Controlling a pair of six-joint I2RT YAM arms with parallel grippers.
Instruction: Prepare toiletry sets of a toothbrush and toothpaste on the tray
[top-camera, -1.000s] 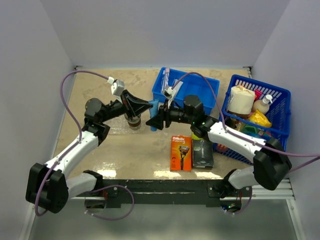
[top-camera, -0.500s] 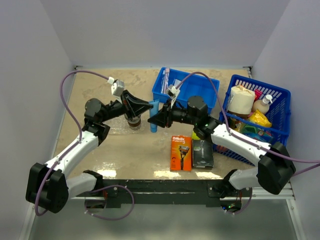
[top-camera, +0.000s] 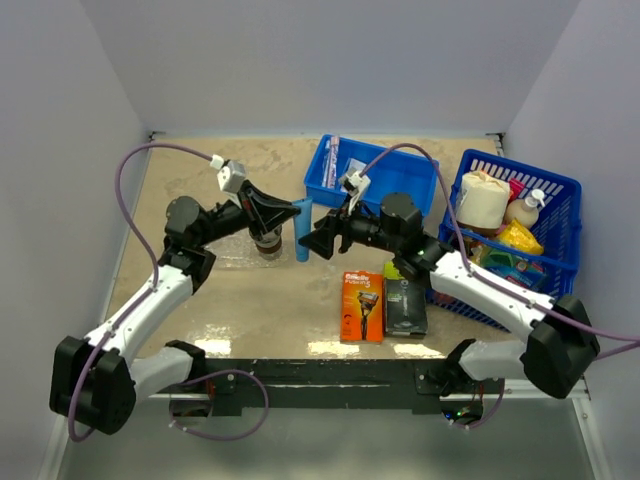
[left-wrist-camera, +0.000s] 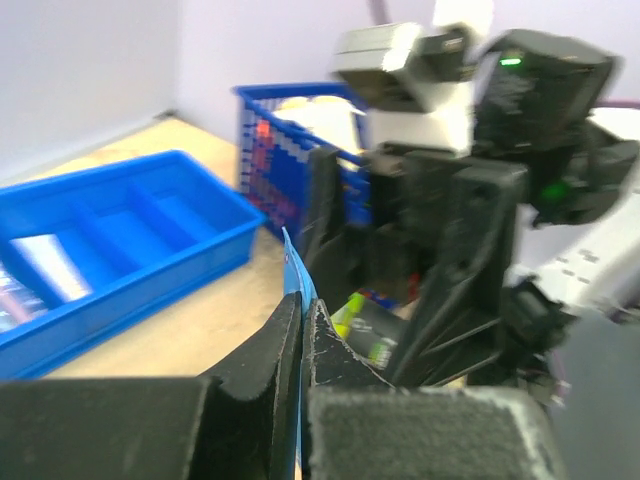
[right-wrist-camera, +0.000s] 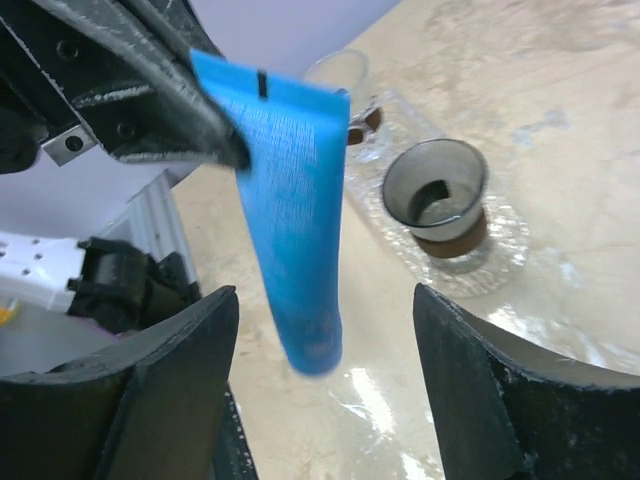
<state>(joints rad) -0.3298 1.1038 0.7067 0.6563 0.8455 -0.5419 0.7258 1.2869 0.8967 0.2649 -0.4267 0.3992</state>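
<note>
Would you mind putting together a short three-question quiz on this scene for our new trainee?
1. True or false: the right gripper is open, with a finger on either side of the blue tube.
2. What pinches the tube's flat end? A) the left gripper B) the right gripper C) nothing
3. Fill in: the brownish cup stands on the clear ____.
Key: 1 true; 2 A; 3 tray.
</note>
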